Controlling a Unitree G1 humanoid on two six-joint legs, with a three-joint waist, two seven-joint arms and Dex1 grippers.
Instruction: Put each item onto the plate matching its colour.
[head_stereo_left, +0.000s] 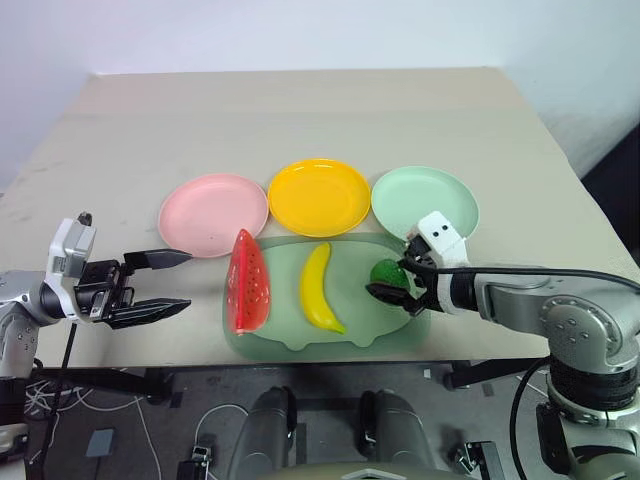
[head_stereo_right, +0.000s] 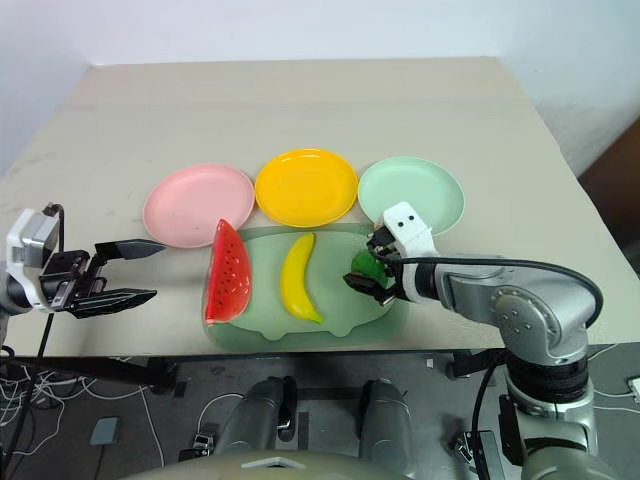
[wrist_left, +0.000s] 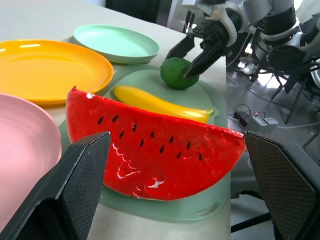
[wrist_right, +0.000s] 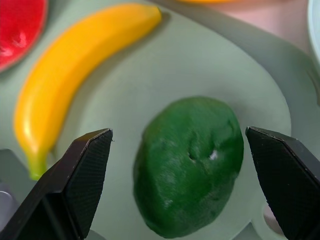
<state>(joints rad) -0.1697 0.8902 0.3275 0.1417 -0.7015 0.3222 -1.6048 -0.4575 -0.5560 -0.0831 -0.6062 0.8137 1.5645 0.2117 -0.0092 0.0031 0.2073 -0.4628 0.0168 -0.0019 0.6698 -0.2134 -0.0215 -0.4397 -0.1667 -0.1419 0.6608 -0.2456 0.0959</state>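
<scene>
Progress none: watermelon wedge (head_stereo_left: 249, 283), banana (head_stereo_left: 320, 288), green fruit (head_stereo_left: 387, 272) unplated | right hand (head_stereo_left: 398, 280) apart around fruit | left hand (head_stereo_left: 160, 284) apart, empty

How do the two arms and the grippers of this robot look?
Both arms are silver-grey metal with rounded joints. Each ends in a white camera block; the one above the right gripper has two dark dots. Both grippers, also the left gripper, have two black, wedge-shaped, finely textured fingers. Black cables run along each arm.
</scene>
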